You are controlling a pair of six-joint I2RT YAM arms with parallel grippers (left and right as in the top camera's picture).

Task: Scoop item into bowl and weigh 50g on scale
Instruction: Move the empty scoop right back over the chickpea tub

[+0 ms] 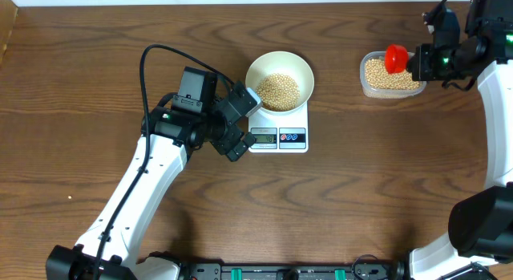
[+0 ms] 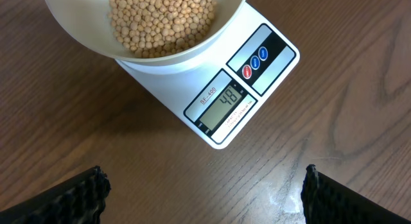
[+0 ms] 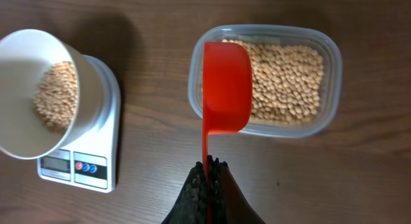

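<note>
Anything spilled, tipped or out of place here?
Nothing stands out. The beans lie only in the bowl and the tub, none on the table; the bowl sits upright on the scale, and the right gripper has its jaws shut on the red scoop over the tub.

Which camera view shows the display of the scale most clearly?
The left wrist view: the display is close and its digits read 48. In the overhead view the display is too small to read. In the right wrist view it is small too, digits illegible.
</note>
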